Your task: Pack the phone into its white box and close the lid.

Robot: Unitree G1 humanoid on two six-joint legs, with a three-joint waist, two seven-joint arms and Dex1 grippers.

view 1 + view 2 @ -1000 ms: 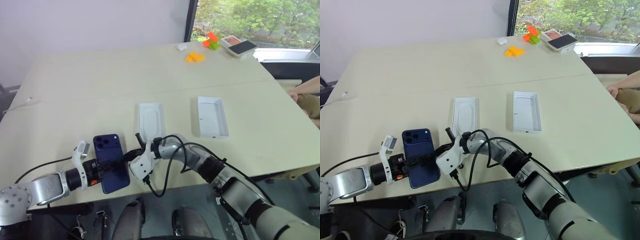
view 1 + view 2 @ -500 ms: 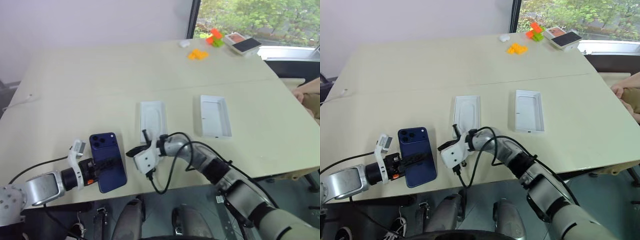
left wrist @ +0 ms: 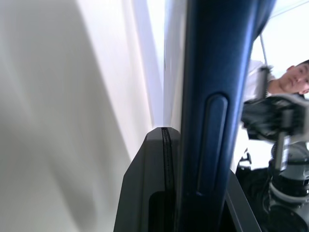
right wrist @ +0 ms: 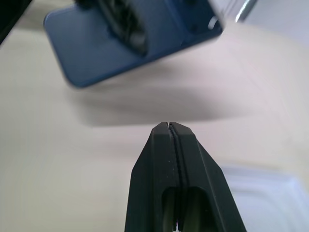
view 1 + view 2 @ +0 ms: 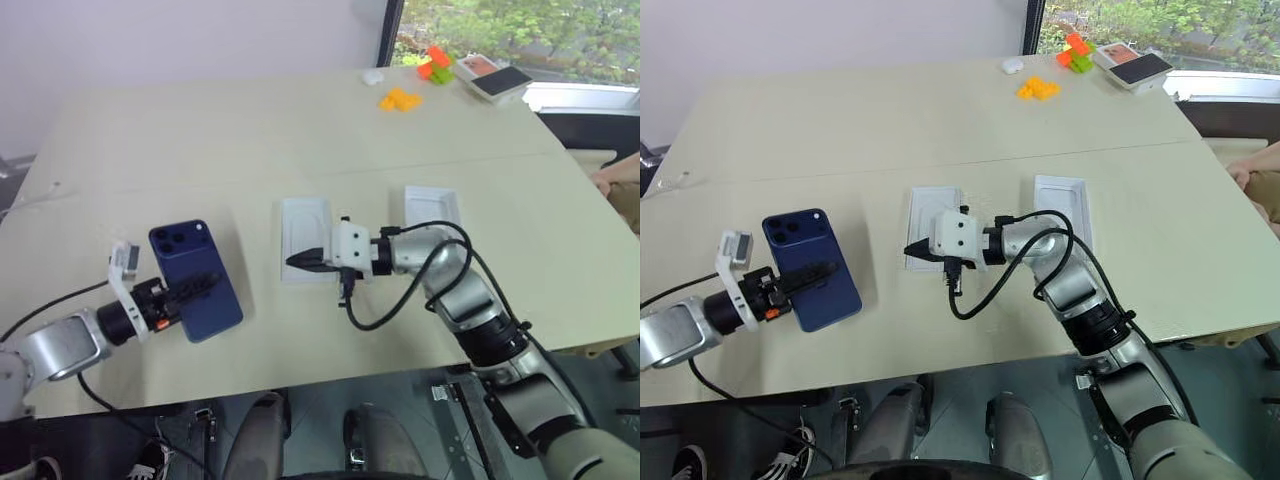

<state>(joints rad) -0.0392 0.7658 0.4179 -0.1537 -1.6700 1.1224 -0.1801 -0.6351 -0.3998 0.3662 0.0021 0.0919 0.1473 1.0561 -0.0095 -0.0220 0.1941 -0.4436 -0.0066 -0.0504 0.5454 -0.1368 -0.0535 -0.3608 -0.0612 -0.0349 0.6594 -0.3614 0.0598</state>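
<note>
The dark navy phone (image 5: 193, 281) is held above the table near its front left, camera bump toward the far side, with my left gripper (image 5: 205, 283) shut on its lower half. In the left wrist view the phone's edge (image 3: 212, 96) runs up beside one finger. My right gripper (image 5: 292, 262) is shut and empty, pointing left over the near end of a thin white tray (image 5: 303, 225). Another white tray (image 5: 432, 203) lies just right of it, partly hidden by my right arm. The two trays are the box and its lid.
The beige table (image 5: 200, 150) holds orange blocks (image 5: 400, 99), orange and green blocks (image 5: 435, 65), a small white object (image 5: 372, 76) and a box with a black-and-red top (image 5: 495, 80) at the far right. A person's hand (image 5: 618, 184) rests at the right edge.
My right gripper has drawn away from the phone's side, rising and moving right to hang over the white tray. The left gripper has lifted the phone a little.
</note>
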